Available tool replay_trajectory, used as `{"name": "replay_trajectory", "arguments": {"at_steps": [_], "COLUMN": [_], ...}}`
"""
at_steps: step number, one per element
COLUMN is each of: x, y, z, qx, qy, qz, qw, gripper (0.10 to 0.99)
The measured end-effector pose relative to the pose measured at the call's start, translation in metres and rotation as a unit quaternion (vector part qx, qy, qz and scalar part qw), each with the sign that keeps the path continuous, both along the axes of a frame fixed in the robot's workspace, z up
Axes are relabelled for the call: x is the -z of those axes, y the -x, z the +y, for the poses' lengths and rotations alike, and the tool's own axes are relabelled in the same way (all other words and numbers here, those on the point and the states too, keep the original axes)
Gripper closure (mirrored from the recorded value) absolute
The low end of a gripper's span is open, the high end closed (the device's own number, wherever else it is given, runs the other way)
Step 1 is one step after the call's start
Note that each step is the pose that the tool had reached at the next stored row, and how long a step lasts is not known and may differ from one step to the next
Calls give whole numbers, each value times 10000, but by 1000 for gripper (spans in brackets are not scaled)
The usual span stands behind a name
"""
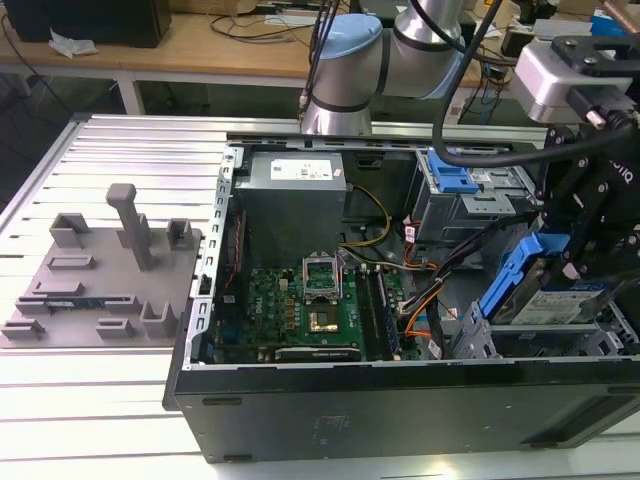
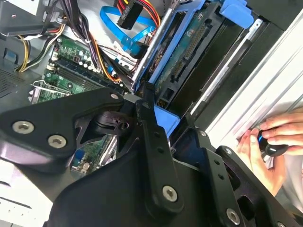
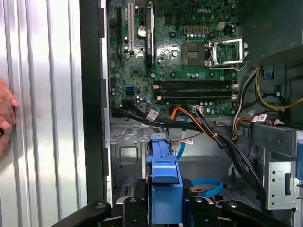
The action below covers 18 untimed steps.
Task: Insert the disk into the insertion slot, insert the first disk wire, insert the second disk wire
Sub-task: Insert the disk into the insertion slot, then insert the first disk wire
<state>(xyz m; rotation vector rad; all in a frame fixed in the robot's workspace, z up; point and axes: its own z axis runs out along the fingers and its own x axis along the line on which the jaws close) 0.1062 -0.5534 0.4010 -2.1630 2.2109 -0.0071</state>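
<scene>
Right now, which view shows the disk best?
The exterior view: the disk shows its labelled face and blue carrier, tilted. The second wrist view shows its circuit-board underside; the first wrist view, its carrier end-on.

Camera layout: one off the arm, two riding my wrist.

I had the exterior view set high and off the front of the computer case (image 1: pixel 400 410). It looked down across the table (image 1: pixel 90 420) into the open side, far enough back to take in the motherboard (image 1: pixel 300 300) and the arm at the exterior view's right. My first wrist view looked past the gripper (image 3: pixel 164 210) and the disk (image 3: pixel 164 170) clamped in it, along the case interior to that motherboard. My second wrist view sat much nearer, behind the gripper's black links, and caught one motherboard corner. Both wrist views shared a person's hand (image 3: pixel 5 118) at the table's edge.
</scene>
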Motion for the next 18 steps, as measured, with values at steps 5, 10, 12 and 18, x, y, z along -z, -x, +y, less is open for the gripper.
{"name": "replay_trajectory", "arguments": {"at_steps": [5, 10, 12, 18], "x": [6, 9, 10, 11], "y": [0, 0, 0, 0], "z": [0, 0, -1, 0], "qx": [0, 0, 0, 0], "qy": [0, 1, 1, 1], "qz": [0, 0, 0, 0], "qw": [10000, 10000, 10000, 10000], "gripper": [643, 643, 643, 643]}}
